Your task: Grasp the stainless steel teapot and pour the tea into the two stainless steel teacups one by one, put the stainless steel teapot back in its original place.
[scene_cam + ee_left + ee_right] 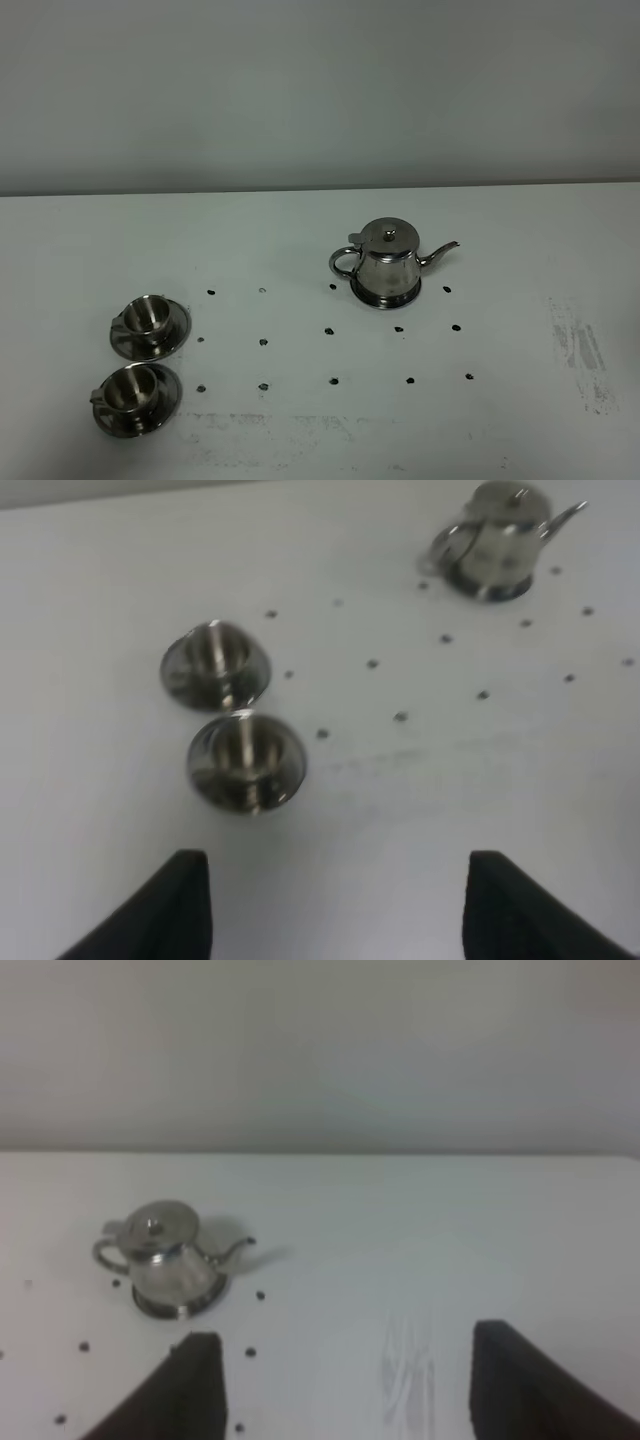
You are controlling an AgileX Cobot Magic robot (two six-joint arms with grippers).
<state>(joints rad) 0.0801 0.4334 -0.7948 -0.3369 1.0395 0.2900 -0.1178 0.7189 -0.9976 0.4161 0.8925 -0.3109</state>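
White table (540,250) carries steel teapot (388,266), two steel teacups (146,318) (131,390).

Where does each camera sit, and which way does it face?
Exterior high: mounted high, looking down at the steel teapot and two teacups; no robot shows.
Left wrist: on that arm, past the open left gripper toward the teacups.
Right wrist: on that arm, past the open right gripper toward the steel teapot.
All show the steel teapot.

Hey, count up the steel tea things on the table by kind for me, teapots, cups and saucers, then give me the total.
Teapot: 1
Teacups: 2
Saucers: 2
Total: 5
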